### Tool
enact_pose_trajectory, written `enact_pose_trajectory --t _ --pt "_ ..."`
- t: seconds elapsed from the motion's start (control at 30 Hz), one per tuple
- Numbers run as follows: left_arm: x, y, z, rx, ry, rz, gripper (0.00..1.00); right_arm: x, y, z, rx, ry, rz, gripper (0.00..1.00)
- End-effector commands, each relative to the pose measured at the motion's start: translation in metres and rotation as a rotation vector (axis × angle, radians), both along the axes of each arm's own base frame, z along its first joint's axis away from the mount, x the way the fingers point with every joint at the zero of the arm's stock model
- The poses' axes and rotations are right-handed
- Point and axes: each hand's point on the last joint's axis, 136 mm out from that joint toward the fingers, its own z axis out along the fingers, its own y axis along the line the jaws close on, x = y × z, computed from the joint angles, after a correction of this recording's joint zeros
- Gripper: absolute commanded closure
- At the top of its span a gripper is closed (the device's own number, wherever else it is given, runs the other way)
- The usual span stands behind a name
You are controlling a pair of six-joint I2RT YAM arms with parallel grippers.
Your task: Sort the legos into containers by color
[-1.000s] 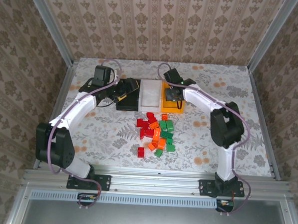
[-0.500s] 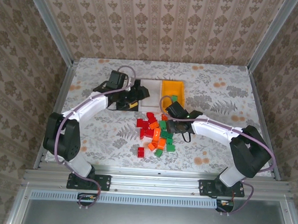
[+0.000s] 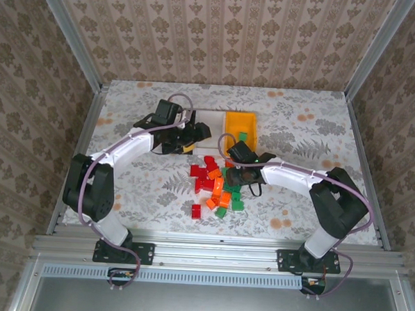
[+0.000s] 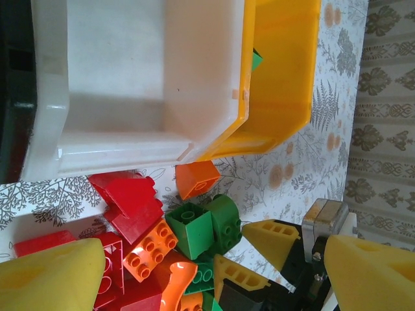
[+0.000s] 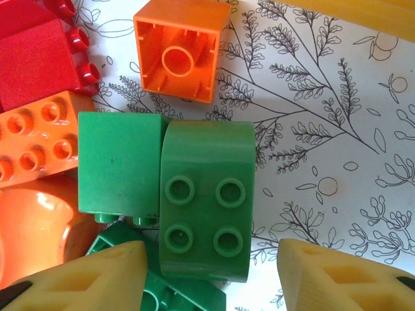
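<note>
Left fingers (image 4: 52, 278) and right fingers (image 5: 324, 272) apart — green lego (image 4: 256, 60) in yellow bin (image 4: 285, 97), beside white bin (image 4: 48, 97)

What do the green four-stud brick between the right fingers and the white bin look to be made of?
The green four-stud brick looks like hard moulded plastic, smooth with a slight sheen: crisp studs, clean edges. The white bin is probably plastic too, duller, with rounded corners and faint specks.

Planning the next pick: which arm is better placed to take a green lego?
Right. The right pincer, open, hangs over the rounded green lego, a finger each side; the left pincer is up by the white bin.
</note>
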Motion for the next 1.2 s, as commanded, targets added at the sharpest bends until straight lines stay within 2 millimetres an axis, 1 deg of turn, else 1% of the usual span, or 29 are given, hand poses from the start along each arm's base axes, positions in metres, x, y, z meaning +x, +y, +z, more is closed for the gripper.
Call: enact_pose_trajectory --t 0.0,0.13,0.2,0.27,0.43,0.53,0.6,0.7,0.77,0.83,0.97,1.07,1.17 --pt "0.000 -0.002 0.001 -0.005 0.006 -0.010 0.11 0.010 0.005 0.004 0.016 -0.013 0.011 0.49" --pt "-0.001 -0.002 0.000 -0.006 0.008 -0.012 0.11 0.013 -0.003 0.001 -0.008 -0.018 -0.003 0.58" --pt "-0.001 -0.002 0.000 -0.006 0.007 -0.013 0.11 0.011 -0.005 0.000 -0.005 -0.015 -0.002 0.59" --pt "0.000 -0.002 0.001 -0.008 0.006 -0.012 0.11 0.010 -0.006 -0.004 -0.008 -0.008 0.002 0.58" --pt "0.000 -0.002 0.001 -0.007 0.006 -0.013 0.10 0.010 -0.003 -0.009 0.000 -0.001 0.005 0.49" --pt "0.000 -0.002 0.001 -0.004 0.006 -0.014 0.10 0.013 -0.004 -0.010 -0.013 -0.008 0.004 0.48" --pt "0.000 -0.001 0.001 -0.004 0.005 -0.012 0.11 0.015 -0.004 -0.010 -0.018 -0.012 0.006 0.51" --pt "0.000 -0.002 0.002 -0.005 0.004 -0.015 0.11 0.016 -0.007 -0.014 -0.045 -0.012 0.005 0.60" --pt "0.000 -0.001 0.002 -0.004 0.002 -0.014 0.11 0.016 -0.010 -0.012 -0.050 -0.019 0.002 0.65" --pt "0.000 -0.002 0.002 -0.003 0.002 -0.015 0.11 0.014 -0.015 -0.008 -0.058 -0.038 -0.010 0.66" --pt "0.000 -0.002 0.003 -0.005 0.001 -0.014 0.11 0.011 -0.033 0.004 -0.105 -0.084 -0.052 0.68" --pt "0.000 -0.002 0.003 -0.005 0.001 -0.014 0.11 0.012 -0.041 0.027 -0.109 -0.144 -0.071 0.68" --pt "0.001 -0.001 0.006 -0.009 -0.005 -0.014 0.11 0.020 -0.044 0.059 -0.097 -0.224 -0.080 0.68"
